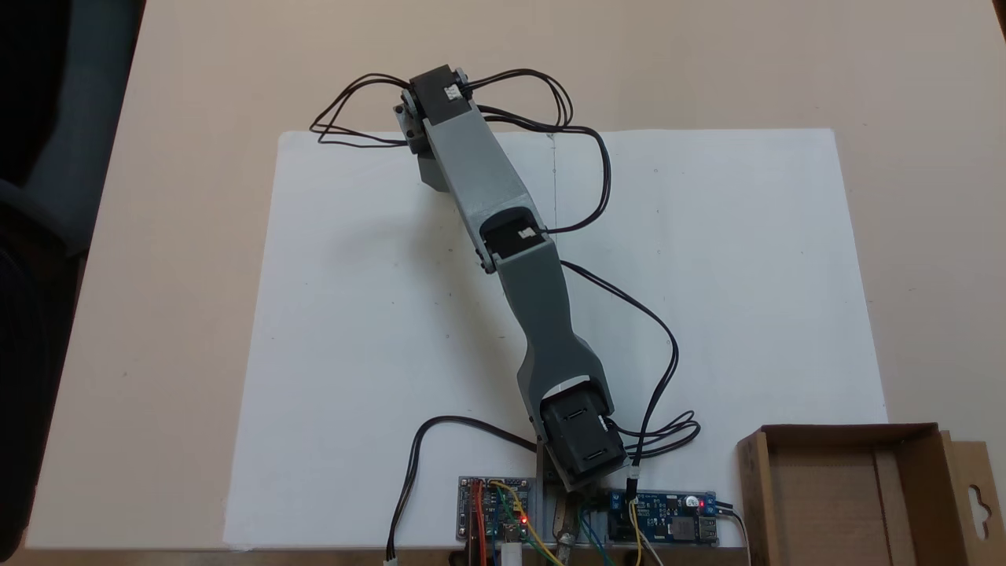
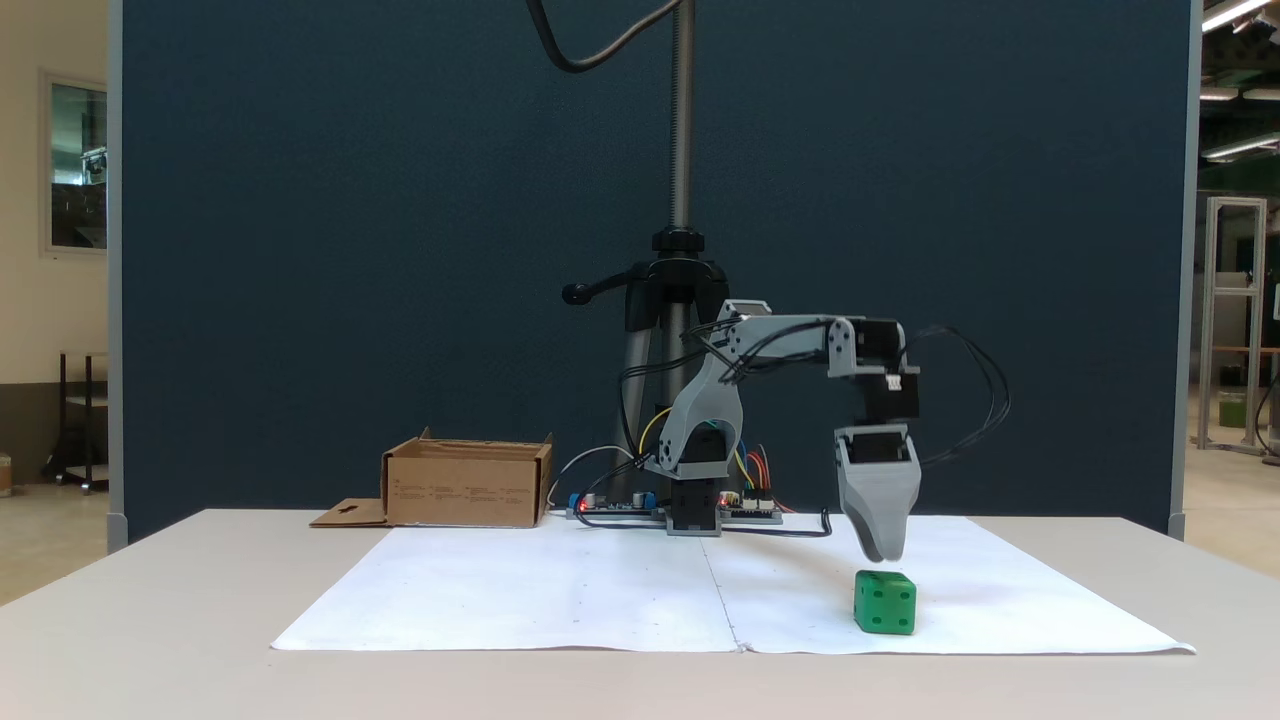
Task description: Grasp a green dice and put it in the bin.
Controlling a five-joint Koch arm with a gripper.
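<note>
arm: grey arm [image 1: 503, 228] stretches from its base at the near edge in a fixed view [image 1: 581, 452] out across the white paper [image 1: 354, 354]; in a fixed view it bends at the elbow [image 2: 760, 340] and points down at a slant.
jaws: the gripper [image 2: 882, 555] hangs tip-down right above the cube, a sliver of gap between them; from this side just one grey tip shows, so i cannot tell whether the jaws are spread or pressed together.
green dice: the green dice [image 2: 885, 602] sits flat on the paper, near its front edge, on the right of that view, not held by anything.
bin: the bin [image 2: 468, 484] stands on the worktop [image 2: 200, 620] at the far left of that view, well apart from the dice; from above it sits in the lower right corner [image 1: 786, 448], open top, flap with the hang-hole [image 1: 974, 495] off to its right.
electronics: two small boards with red lights flank the base [image 1: 493, 511] [image 1: 668, 516], black cables [image 1: 589, 173] looping off the arm.
backdrop: dark blue partition [image 2: 350, 250] behind, a tripod pole [image 2: 682, 120] rising past the arm.
</note>
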